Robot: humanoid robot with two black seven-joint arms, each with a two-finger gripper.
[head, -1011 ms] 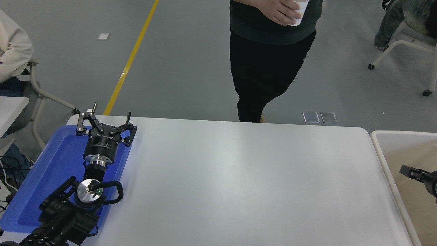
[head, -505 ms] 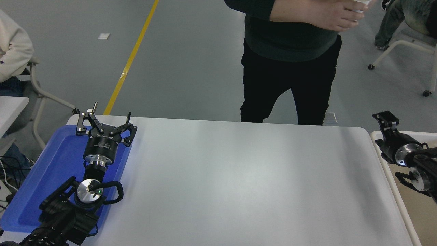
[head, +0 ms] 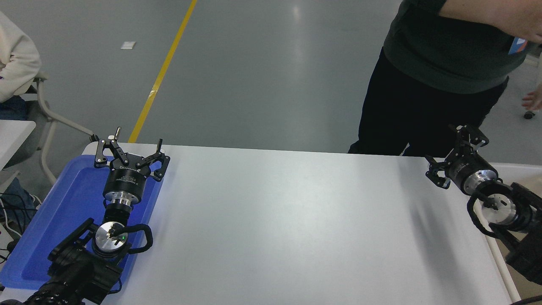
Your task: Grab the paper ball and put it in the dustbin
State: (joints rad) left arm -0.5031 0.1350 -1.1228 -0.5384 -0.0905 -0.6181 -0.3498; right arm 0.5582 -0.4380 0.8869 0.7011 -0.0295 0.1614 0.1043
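Note:
No paper ball shows anywhere in this view. The dustbin (head: 525, 170) sits at the table's right end; only its off-white rim shows, behind my right arm. My right gripper (head: 443, 145) hovers over the table's far right corner, just left of the rim. It is open, with nothing between its fingers. My left gripper (head: 129, 149) is parked open over the blue tray (head: 70, 199) at the lower left.
A person in dark clothes (head: 427, 93) stands at the table's far right corner, right behind my right gripper, with a hand (head: 533, 101) by the right edge. Another person sits on a chair (head: 46, 114) at the far left.
My right arm came up out of the dustbin and swung left to the table's far right corner. The standing person walked from the middle to the right. The left arm stayed still.

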